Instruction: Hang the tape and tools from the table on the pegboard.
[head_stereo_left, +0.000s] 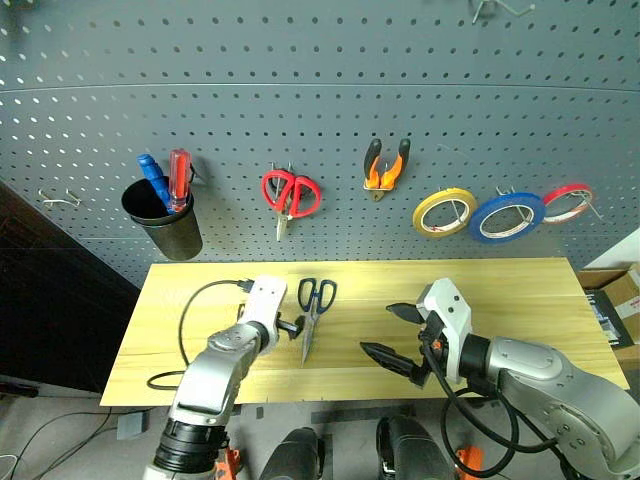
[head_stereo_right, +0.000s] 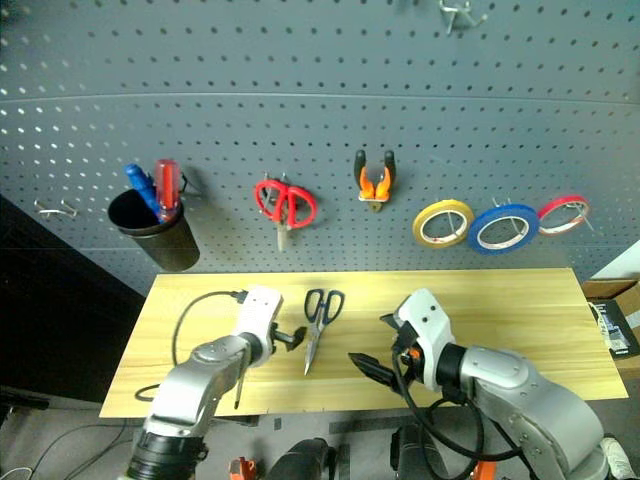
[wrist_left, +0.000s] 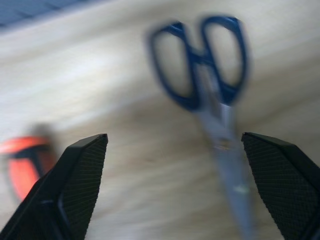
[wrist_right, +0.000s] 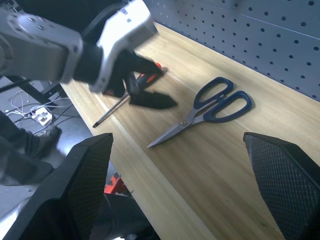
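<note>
While the blue tape (head_stereo_left: 507, 216) and the orange-handled pliers (head_stereo_left: 385, 168) already hang on the pegboard (head_stereo_left: 330, 90), the head view shows the dark-blue-handled scissors (head_stereo_left: 312, 312) lying on the table (head_stereo_left: 520, 300), blades toward the near edge, just beside the left gripper (head_stereo_left: 296, 326); the right gripper (head_stereo_left: 392, 333) hovers nearby with its jaws spread wide and empty. In the left wrist view, the left fingers (wrist_left: 75, 187) stand far apart, holding nothing, with the scissors ahead and an orange handle at one side. In the right wrist view, a slim screwdriver (wrist_right: 122, 100) lies on the table under the left gripper, scissors beside it.
</note>
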